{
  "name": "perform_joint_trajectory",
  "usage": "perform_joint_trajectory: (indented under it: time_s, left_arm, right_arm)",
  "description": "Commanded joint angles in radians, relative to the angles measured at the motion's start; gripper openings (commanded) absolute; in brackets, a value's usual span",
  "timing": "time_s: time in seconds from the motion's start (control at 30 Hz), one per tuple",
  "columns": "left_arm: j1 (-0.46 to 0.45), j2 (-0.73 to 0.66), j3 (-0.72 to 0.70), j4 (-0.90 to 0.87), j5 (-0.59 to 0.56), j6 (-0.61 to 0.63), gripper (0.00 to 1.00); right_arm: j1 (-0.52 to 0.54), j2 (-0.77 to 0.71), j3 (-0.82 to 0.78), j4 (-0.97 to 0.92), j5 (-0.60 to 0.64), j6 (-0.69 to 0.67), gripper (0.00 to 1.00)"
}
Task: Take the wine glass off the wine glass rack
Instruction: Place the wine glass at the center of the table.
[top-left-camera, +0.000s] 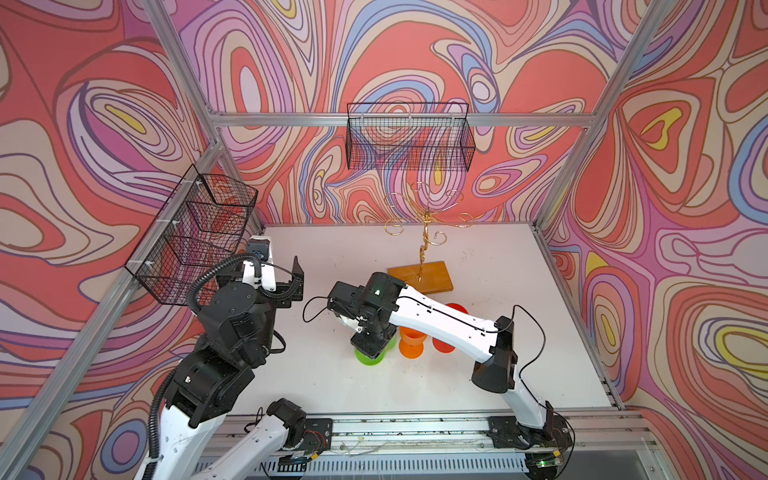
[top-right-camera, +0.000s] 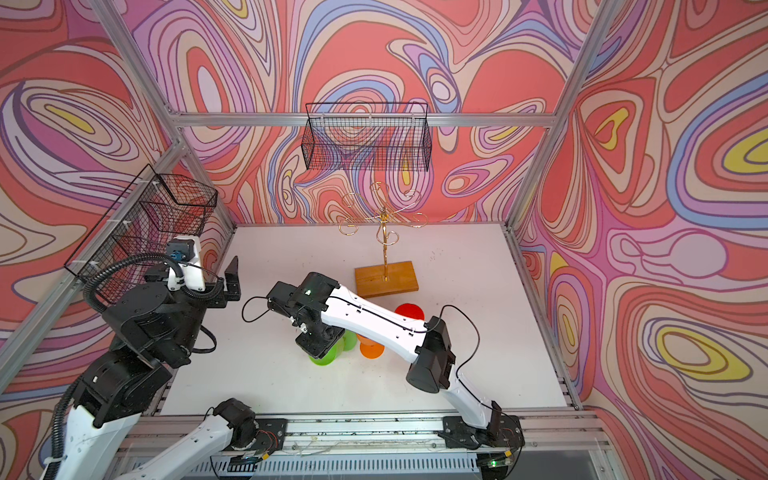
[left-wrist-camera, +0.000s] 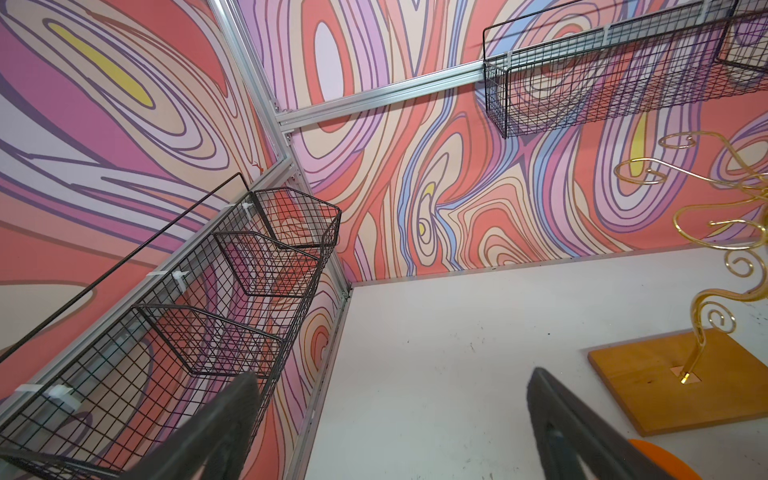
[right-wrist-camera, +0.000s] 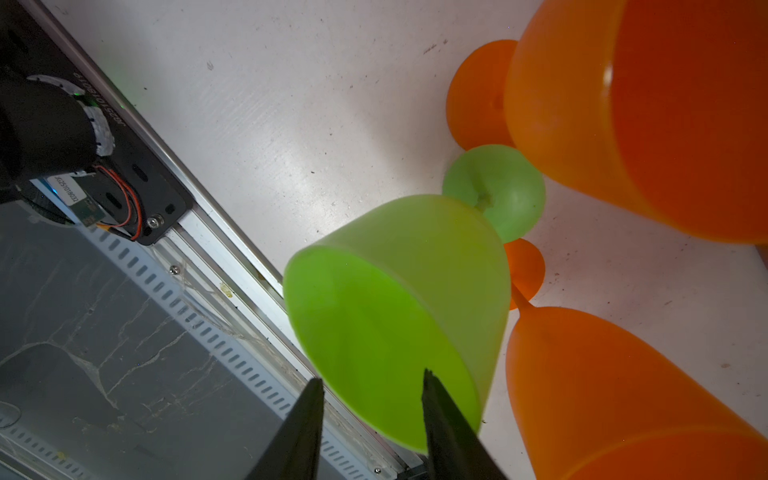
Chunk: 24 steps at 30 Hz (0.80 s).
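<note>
White sticker (right-wrist-camera: 68, 189) showing code beginning JG25 — rest too small to read. Gold wine glass rack (top-left-camera: 434, 280) standing upright at back-centre of table (top-left-camera: 316, 382), stem vertical. Three glasses sitting on table in front of it: green wine glass (right-wrist-camera: 415, 249), orange glass (top-left-camera: 409, 334), red-orange glass (top-left-camera: 457, 309). Green one seeming to lean, mouth facing right gripper (right-wrist-camera: 372, 376) — fingers (right-wrist-camera: 299, 432) straddling rim, parted, not pinching. Left gripper (left-wrist-camera: 392, 374) hanging spread wide beside side basket (top-left-camera: 199, 237). Second mesh basket, back basket (top-left-camera: 409, 141), hanging on rear wall.
</note>
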Motion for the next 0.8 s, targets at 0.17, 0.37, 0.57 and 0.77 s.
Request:
perform_joint_trajectory:
  time_s: [0.17, 0.37, 0.57, 0.77]
  left_arm:
    - [0.006, -0.011, -0.001, -0.015, 0.004, -0.007, 1.00]
    - [0.006, -0.009, -0.001, -0.016, 0.004, -0.006, 1.00]
    - [0.006, -0.006, -0.001, -0.018, 0.006, -0.008, 1.00]
    - [0.007, -0.003, 0.000, -0.018, 0.006, -0.006, 1.00]
  right_arm:
    - [0.003, 0.017, 0.009, -0.003, 0.049, -0.003, 0.41]
    - [0.003, -0.002, -0.007, -0.005, 0.074, 0.000, 0.41]
    - [-0.006, -0.027, -0.048, 0.011, 0.092, 0.002, 0.41]
    - [-0.012, -0.061, -0.100, 0.043, 0.089, 0.009, 0.41]
